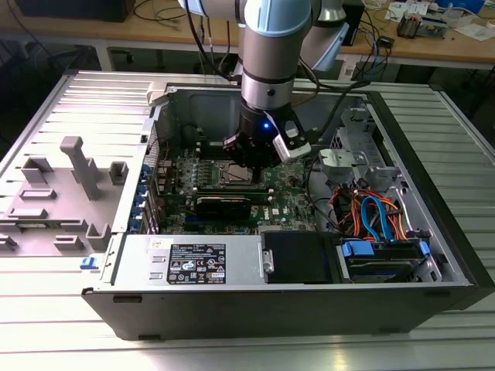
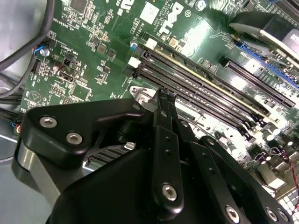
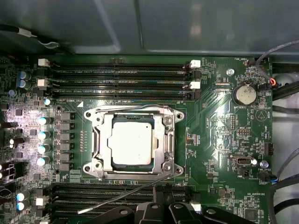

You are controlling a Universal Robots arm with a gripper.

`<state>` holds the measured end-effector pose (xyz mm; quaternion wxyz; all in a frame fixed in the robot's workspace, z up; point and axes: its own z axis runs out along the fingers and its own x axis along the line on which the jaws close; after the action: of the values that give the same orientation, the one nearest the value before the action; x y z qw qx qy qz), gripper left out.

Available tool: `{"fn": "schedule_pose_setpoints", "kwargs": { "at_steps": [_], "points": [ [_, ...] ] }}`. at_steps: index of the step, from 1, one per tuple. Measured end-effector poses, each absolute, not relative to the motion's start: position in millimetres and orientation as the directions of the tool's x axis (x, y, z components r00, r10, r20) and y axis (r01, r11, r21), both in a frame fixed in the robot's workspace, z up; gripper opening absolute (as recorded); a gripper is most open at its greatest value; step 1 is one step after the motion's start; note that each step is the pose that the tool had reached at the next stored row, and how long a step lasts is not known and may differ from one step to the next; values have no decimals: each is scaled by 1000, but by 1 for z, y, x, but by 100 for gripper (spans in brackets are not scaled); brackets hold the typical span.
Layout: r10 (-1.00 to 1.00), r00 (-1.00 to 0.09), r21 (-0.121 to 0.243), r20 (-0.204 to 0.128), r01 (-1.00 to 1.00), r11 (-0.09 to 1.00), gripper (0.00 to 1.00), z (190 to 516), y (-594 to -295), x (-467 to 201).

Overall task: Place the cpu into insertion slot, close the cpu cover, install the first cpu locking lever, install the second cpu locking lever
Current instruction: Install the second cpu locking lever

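So the chip part looks done: in the first wrist view the small flat square cpu with the dull silver-grey top [image 3: 132, 143] is sitting flat inside the square dark insertion slot with its silver metal surround [image 3: 99, 164] on the green motherboard [image 3: 219, 130], and the thin silver metal cpu cover frame [image 3: 160, 145] appears to be folded down around it, with the chip showing through its big window. The levers look like what's left. One thin wire-like metal locking lever [image 3: 126, 196] is sticking out at a slant across the long black memory slots [image 3: 117, 74], on the side of the socket nearest the black gripper [image 3: 163, 212], so I'd say it isn't hooked down yet. I can't tell which of the two levers that is, or whether the other one is latched. In the second wrist view the gripper's black fingers [image 2: 164, 105] look pressed close together right down at the board beside the memory slots, with nothing visibly pinched between them. In the exterior view the arm hangs straight down into the open grey computer case [image 1: 433, 255] lying on the slatted metal counter [image 1: 247, 352], right over the socket area.
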<state>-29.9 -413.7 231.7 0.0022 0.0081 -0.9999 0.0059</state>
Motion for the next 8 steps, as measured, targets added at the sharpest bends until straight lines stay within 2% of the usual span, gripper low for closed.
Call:
{"fn": "schedule_pose_setpoints", "kwargs": {
  "at_steps": [8],
  "points": [
    [-16,-1000,-12,5,-16,1000,11,232,-414,-31]
  ]
}}
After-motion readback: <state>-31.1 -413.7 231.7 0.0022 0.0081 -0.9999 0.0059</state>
